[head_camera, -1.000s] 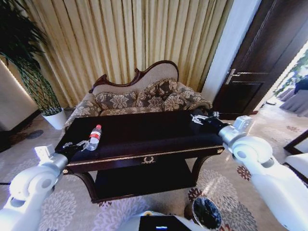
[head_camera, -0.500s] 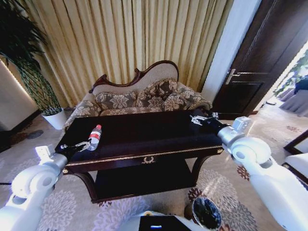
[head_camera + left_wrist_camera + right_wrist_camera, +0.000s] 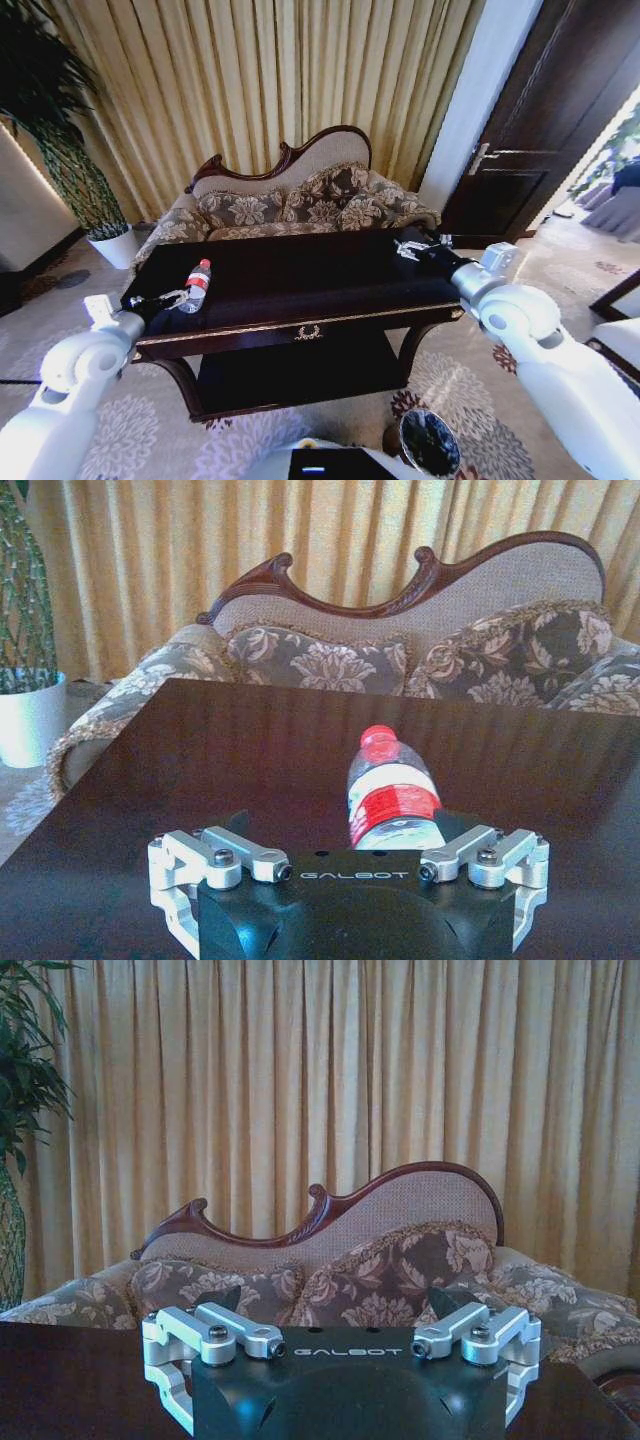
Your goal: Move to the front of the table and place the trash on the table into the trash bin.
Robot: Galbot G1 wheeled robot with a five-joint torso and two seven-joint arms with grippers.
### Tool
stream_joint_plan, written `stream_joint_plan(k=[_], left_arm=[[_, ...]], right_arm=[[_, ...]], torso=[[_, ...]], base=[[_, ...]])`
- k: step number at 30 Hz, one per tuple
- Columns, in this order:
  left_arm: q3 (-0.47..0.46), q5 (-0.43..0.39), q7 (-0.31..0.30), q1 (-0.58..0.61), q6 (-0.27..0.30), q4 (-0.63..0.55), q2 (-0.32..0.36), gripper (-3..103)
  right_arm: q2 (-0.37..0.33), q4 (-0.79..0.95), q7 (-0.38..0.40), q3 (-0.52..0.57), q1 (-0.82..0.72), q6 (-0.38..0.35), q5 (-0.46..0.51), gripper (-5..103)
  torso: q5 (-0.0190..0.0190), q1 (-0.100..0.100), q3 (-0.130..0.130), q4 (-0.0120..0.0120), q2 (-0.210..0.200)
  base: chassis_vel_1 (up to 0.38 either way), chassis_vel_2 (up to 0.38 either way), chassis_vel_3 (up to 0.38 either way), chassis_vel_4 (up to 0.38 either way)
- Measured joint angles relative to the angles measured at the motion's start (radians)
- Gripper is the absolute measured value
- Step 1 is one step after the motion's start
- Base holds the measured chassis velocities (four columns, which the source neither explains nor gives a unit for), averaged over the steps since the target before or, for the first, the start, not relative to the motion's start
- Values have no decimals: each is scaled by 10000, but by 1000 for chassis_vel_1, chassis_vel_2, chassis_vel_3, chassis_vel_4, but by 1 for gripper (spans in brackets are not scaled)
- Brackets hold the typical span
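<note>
The surface (image 3: 300,275) stands in front of the sofa (image 3: 300,205), glossy and dark, with a gold emblem (image 3: 308,333) on its front rail. The bottle (image 3: 196,285), clear with a red label and red cap, lies on its side near the surface's left end, cap toward the sofa. The left gripper (image 3: 172,298) sits low over that end, just beside the bottle's base; its fingers (image 3: 225,825) are spread wide, and in the left wrist view the bottle (image 3: 392,802) lies between them, not pinched. The right gripper (image 3: 412,246) hovers over the surface's far right corner, close to the sofa's arm, its fingers (image 3: 218,1298) also spread, with nothing between them. The bin (image 3: 430,444), dark with a black liner, stands on the floor below the surface's right front leg.
</note>
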Motion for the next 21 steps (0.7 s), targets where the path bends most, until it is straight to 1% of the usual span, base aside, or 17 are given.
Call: stream_joint_plan(k=[21], left_arm=[[1019,39,-58,-620,-3,494,63,100]], right_arm=[[366,-266,-1,-191,20,41,-335,100]], torso=[[0,0,0,0,0]], base=[[0,0,0,0]])
